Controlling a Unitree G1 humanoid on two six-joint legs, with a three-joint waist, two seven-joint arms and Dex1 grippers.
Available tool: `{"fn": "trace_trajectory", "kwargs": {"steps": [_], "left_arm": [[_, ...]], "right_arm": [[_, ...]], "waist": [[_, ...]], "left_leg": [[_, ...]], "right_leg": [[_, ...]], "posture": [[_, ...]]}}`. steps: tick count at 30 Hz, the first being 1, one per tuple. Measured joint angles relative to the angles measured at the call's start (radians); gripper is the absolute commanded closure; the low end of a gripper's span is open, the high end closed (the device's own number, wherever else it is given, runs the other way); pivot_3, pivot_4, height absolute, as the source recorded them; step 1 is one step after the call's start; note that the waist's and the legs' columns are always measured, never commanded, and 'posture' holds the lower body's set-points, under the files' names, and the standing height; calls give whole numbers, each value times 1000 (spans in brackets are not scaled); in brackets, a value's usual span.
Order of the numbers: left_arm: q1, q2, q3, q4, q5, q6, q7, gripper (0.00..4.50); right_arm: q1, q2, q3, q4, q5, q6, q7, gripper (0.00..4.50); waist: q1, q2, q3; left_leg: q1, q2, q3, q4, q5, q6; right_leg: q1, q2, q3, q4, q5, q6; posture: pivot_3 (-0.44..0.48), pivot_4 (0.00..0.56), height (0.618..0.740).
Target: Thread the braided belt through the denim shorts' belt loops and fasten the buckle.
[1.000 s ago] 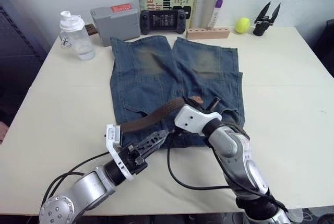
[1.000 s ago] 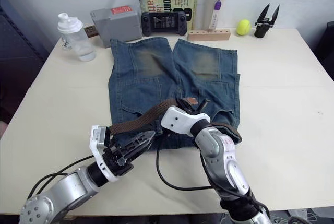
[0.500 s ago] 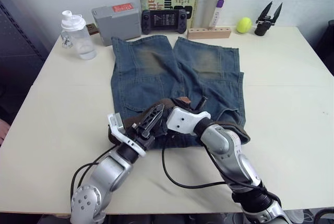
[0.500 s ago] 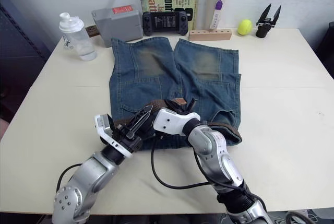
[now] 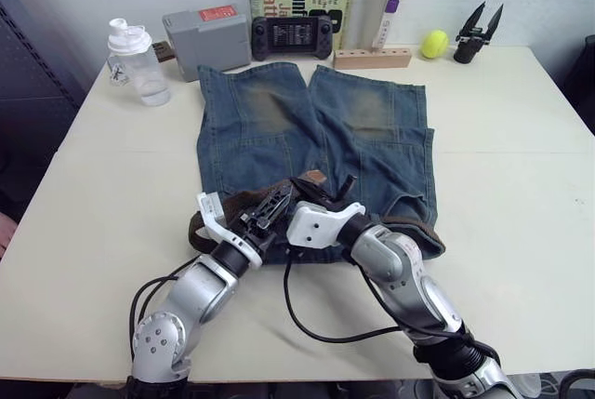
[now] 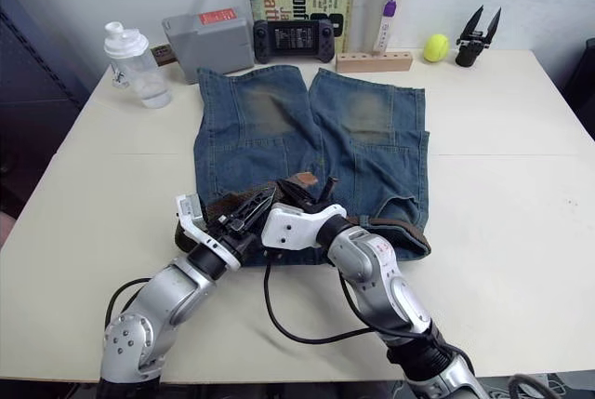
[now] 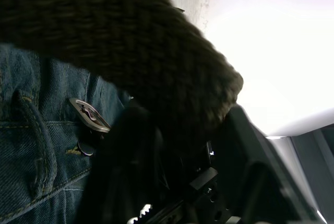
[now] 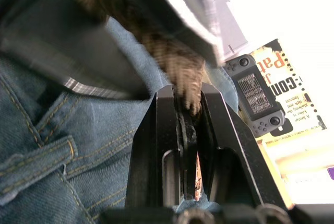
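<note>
Right gripper is pinching the braided belt near its tan tip, over the waistband of the denim shorts. Left gripper is closing on the same belt just beside it. The belt is lying along the waistband. A belt loop is sitting close to the right gripper.

Both arms are silver-grey metal tubes with rounded joint housings; the left arm has a screw-ringed disc joint; black cables loop off each forearm. White plastic wrist brackets carry the black two-finger grippers: left gripper, right gripper.
</note>
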Motion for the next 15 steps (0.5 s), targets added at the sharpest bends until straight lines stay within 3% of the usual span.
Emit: {"fn": "trace_trajectory", "kwargs": {"steps": [1,10,12,13,15], "left_arm": [[-1,0,2,0,-1,3,0,4451],[-5,9,17,0,-6,24,-10,4451],[-7,19,22,0,-9,31,-20,4500],[-7,26,26,0,-6,37,-34,4500],[-7,83,26,-6,31,69,-91,4500]], "right_arm": [[0,0,0,3,0,0,0,4500],[0,-2,1,3,2,-8,0,4500],[0,-2,1,3,5,-13,0,3638],[0,0,0,3,15,-16,3,3541],[0,5,-9,3,54,-11,16,2489]], "waist": [[0,0,0],[0,0,0],[0,0,0],[0,0,0],[-1,0,0]], "left_leg": [[0,0,0,0,0,0],[0,0,0,0,0,0],[0,0,0,0,0,0],[0,0,0,0,0,0],[0,0,0,-1,0,-1]], "right_leg": [[0,0,0,0,0,0],[0,0,0,0,0,0],[0,0,0,0,0,0],[0,0,0,0,0,0],[0,1,0,-1,0,0]], "posture": [[0,150,731],[0,150,731],[0,150,731],[0,150,731],[0,150,731]]}}
